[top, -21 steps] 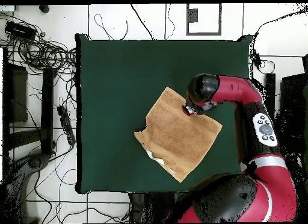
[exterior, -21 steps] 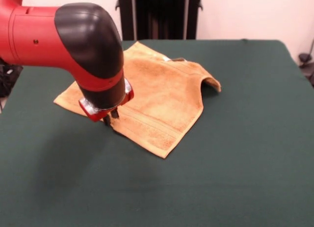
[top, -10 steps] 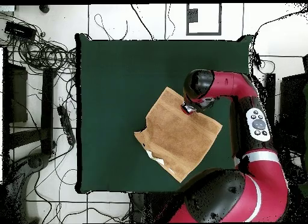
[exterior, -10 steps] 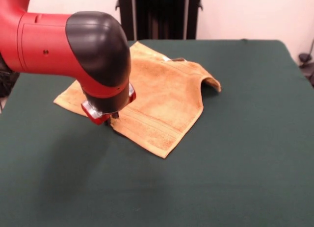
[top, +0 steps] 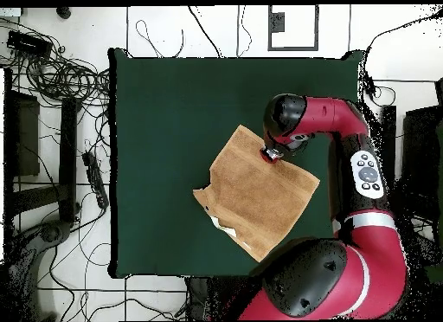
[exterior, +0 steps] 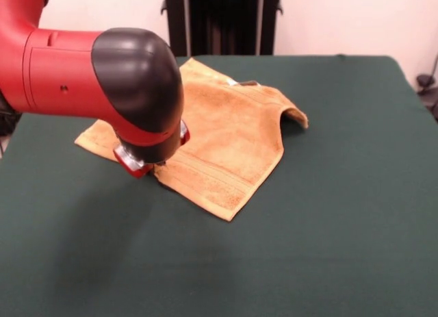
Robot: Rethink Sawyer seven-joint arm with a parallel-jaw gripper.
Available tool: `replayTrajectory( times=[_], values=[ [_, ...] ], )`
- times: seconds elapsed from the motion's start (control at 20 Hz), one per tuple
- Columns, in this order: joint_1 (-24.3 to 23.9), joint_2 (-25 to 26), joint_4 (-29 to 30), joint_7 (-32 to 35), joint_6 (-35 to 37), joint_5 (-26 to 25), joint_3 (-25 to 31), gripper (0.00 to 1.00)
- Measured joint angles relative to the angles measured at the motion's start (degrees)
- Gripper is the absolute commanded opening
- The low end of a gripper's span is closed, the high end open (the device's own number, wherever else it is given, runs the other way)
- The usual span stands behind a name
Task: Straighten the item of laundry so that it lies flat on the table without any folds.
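The towel [exterior: 219,135] lies spread on the green surface [exterior: 328,228], one corner curled up. The end effector [exterior: 156,168] sits low at the towel's edge; whether it is apart or together cannot be told.

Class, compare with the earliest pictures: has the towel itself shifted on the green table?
No. The towel keeps its outline and place against the table's far edge; its raised right corner is unchanged.
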Motion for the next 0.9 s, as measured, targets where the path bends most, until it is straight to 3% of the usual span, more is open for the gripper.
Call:
replayTrajectory(
  times=[0.45, 0.9],
  values=[
    [1.0, 0.9, -2.3, -5.2, 3.1, -2.0, 0.5, 0.0],
    [1.6, 0.5, -1.9, -5.3, 2.9, -3.6, 0.5, 0.0]
  ],
)
